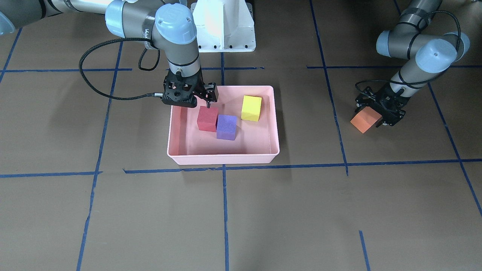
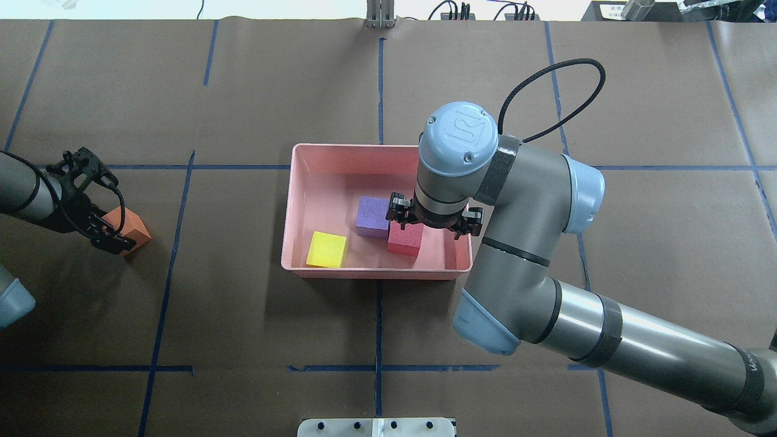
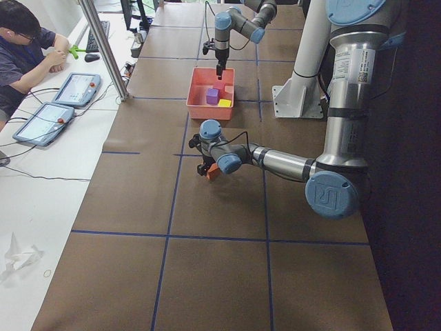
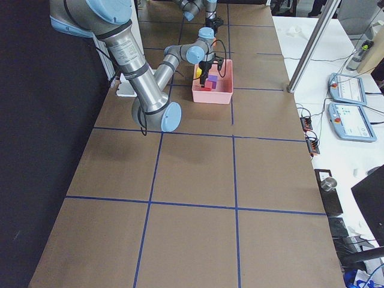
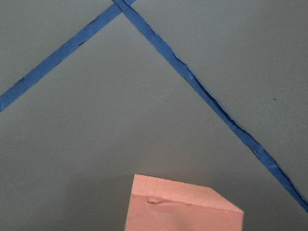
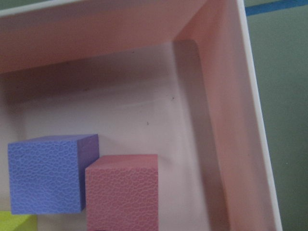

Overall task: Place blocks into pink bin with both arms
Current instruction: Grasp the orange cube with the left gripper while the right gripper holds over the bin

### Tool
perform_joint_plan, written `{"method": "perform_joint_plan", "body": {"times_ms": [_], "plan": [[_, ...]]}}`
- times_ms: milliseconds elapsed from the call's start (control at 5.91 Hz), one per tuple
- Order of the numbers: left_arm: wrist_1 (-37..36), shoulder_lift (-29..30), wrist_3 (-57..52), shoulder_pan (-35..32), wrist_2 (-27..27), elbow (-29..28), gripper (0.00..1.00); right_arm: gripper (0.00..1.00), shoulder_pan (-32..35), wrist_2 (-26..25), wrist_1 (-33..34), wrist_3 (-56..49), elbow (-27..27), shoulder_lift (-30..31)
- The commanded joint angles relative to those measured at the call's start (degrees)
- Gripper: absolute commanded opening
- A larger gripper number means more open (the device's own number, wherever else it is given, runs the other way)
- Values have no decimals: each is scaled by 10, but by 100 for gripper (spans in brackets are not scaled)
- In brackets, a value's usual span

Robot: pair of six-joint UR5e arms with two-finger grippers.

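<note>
Blocks of three colours sit inside the bin [image 1: 224,159], which stands near the middle of the worktop [image 1: 263,218], in front of the white pedestal [image 1: 226,26]. The red block [image 1: 207,119] and the purple block [image 1: 226,127] are side by side, and in the right wrist view they look to be touching along one face. The red one is nearer the bin's end wall on the robot's right. The yellow block [image 1: 251,108] stands apart from those two, close to the wall on the robot's side and towards the robot's left end of the bin. All three rest flat on the bin floor.

The right arm [image 1: 177,41] reaches down over the bin's corner on the robot's side. The right jaws hang just over the red block, spread wide and holding nothing, with the block sitting on the floor beneath them.

The left arm [image 1: 437,56] is low over the worktop, well apart from the bin on the robot's left. The left jaws are open around the orange block [image 1: 362,121], a finger on either side, and the block is turned cornerwise to the blue tape lines [image 1: 339,164]. Whether its underside touches the worktop I cannot tell. In the left wrist view the block fills the bottom edge, with two crossing tape lines beyond it.

An operator [image 3: 27,48] sits at a side desk in the exterior left view.
</note>
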State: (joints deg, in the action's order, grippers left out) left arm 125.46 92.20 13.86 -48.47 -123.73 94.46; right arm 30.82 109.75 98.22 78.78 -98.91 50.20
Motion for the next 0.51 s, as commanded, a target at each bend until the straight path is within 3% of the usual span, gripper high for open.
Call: {"method": "perform_joint_plan", "body": {"times_ms": [0, 338], "plan": [[-28, 12, -1, 0, -1, 8, 53, 100, -1, -1, 0, 0, -10, 8], [-33, 31, 11, -18, -2, 24, 53, 100, 0, 0, 0, -3, -36, 19]]}}
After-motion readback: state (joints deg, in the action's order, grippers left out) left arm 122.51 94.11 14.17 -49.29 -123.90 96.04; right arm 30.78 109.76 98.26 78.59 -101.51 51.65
